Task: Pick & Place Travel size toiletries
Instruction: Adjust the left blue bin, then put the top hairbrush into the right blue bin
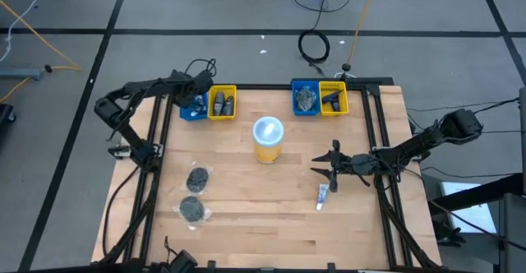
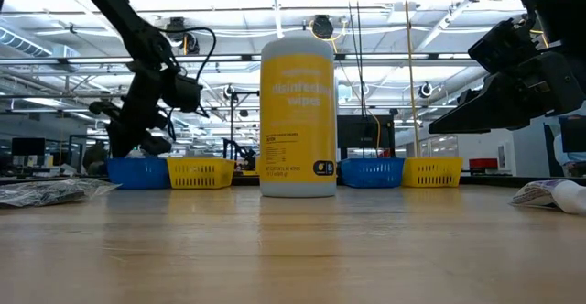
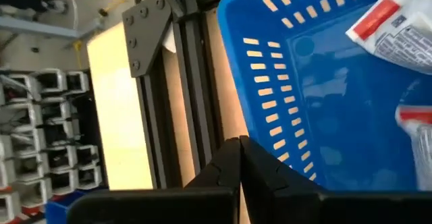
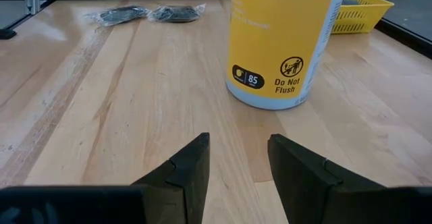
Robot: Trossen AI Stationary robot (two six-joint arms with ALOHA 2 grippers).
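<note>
left tool [image 1: 195,102] closed, empty, over far-left blue bin [image 1: 191,113] – drop spot | your right tool [image 1: 323,172] open, empty, beside tube [image 1: 323,194] near-right on counter [image 1: 246,215] – likely next pick | two discs [image 1: 194,192] near-left

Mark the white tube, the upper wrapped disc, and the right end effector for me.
White tube [image 1: 323,195], high view, mid-body.
Upper disc [image 1: 197,177], high view, centre of the dark disc.
Right end effector [image 1: 325,172], high view, midway between its open fingertips.
</note>
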